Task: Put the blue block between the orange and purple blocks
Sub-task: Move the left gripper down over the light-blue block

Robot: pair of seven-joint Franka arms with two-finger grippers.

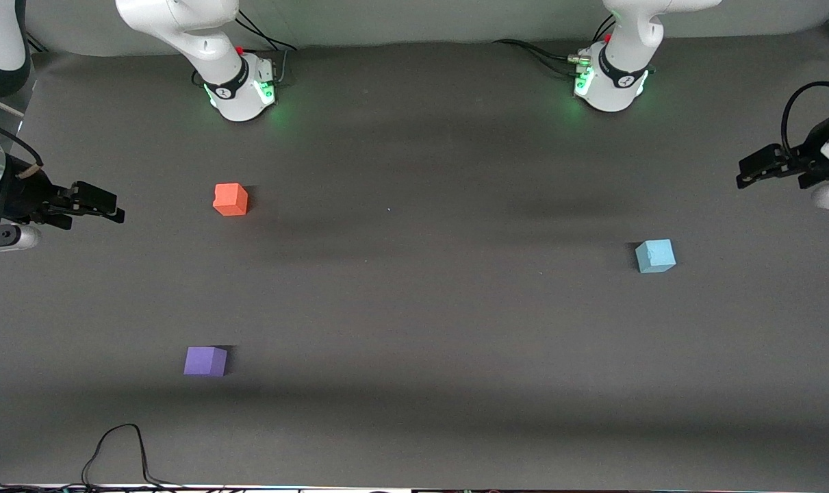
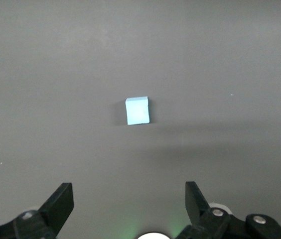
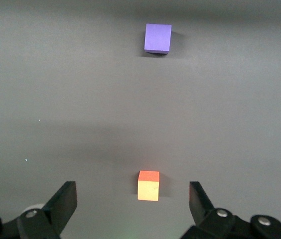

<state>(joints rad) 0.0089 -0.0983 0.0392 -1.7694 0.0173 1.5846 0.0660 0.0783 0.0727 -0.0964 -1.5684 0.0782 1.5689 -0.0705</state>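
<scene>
Now the small matte sky-blue cube [image 1: 655, 256] sits on the dark grey bench [image 1: 414, 308] toward the left arm's end, well apart from the orange-red cube [image 1: 231, 199] and the violet-purple cube [image 1: 205, 361] — purple nearer the front camera. Both hands wait raised at the bench ends — left hand [image 2: 129, 203] and right hand [image 3: 133, 202], fingers spread wide, holding nothing.

Matt foam-like blue block [image 1: 655, 256] on a matt dark cloth-like table [image 1: 414, 308].
</scene>
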